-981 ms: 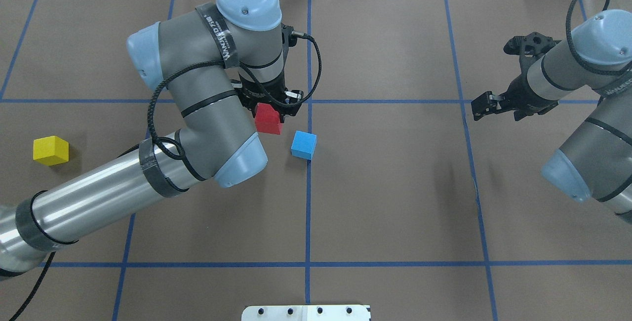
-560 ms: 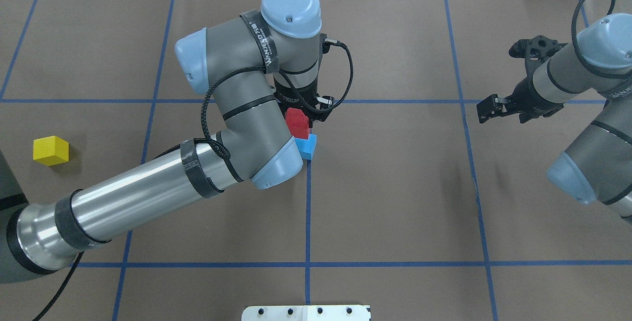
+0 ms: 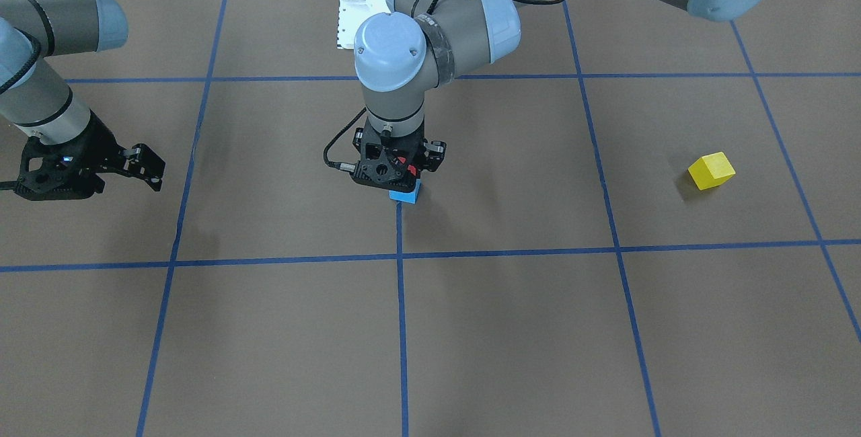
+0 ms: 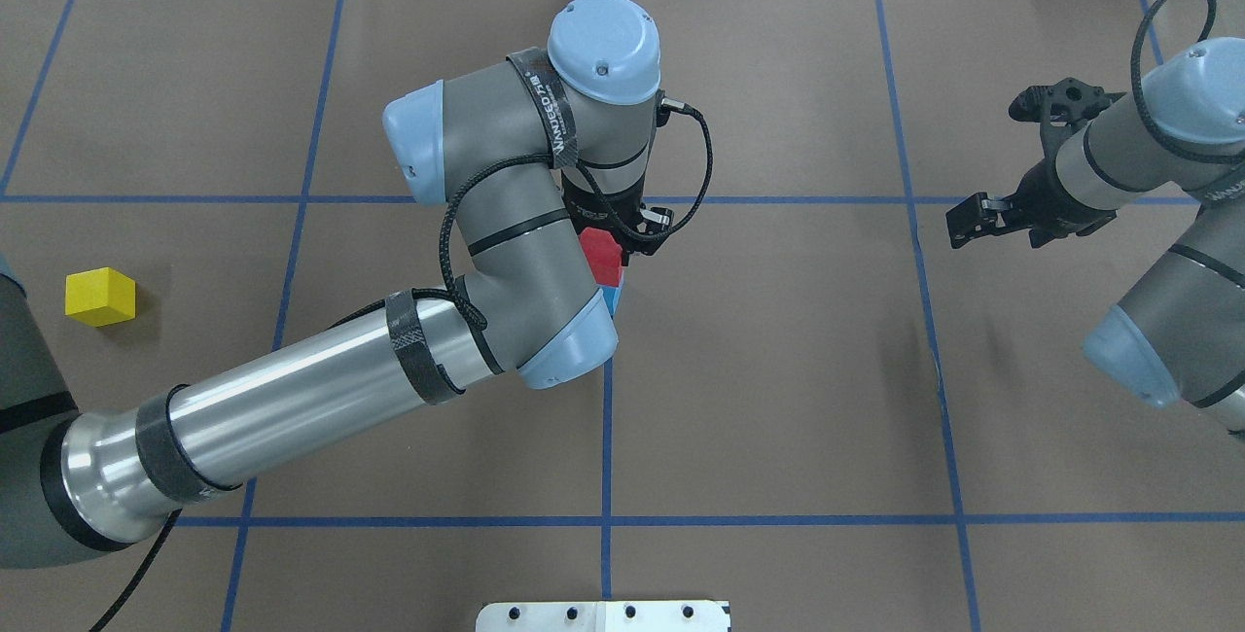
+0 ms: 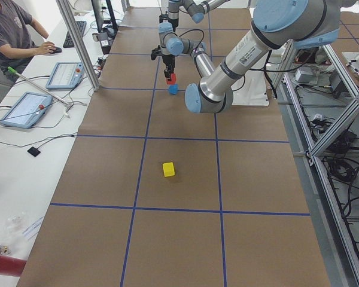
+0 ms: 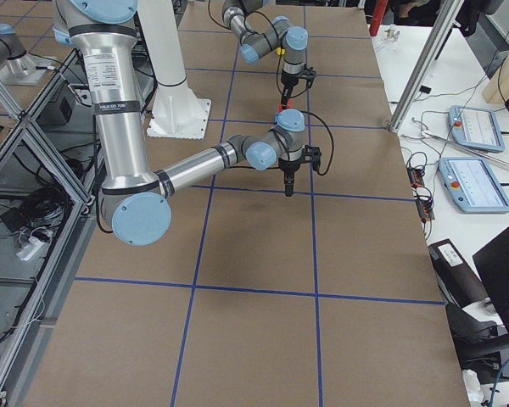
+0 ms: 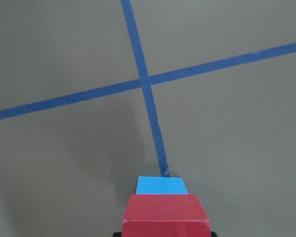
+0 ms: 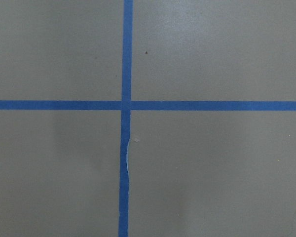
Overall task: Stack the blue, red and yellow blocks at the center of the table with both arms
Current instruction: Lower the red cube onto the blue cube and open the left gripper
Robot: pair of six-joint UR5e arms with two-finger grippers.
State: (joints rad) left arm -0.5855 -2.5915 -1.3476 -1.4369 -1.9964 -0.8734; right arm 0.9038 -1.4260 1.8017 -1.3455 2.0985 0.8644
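My left gripper (image 4: 611, 241) is shut on the red block (image 4: 603, 256) and holds it directly over the blue block (image 4: 613, 299) near the table's centre cross. I cannot tell whether the two blocks touch. In the left wrist view the red block (image 7: 165, 215) covers most of the blue block (image 7: 160, 185). In the front-facing view the left gripper (image 3: 398, 169) hides most of the red block, and the blue block (image 3: 405, 193) shows below it. The yellow block (image 4: 100, 297) lies alone at the far left. My right gripper (image 4: 963, 222) is open and empty above the right side.
Blue tape lines (image 4: 608, 438) divide the brown table into squares. A white base plate (image 4: 603, 615) sits at the near edge. Operators' desks with tablets (image 5: 27, 107) stand beyond the far edge. The right wrist view shows only a bare tape cross (image 8: 127, 105).
My left arm has carried the red block to the right, from beside the blue block to right over it. My right gripper has drifted slightly to the right.
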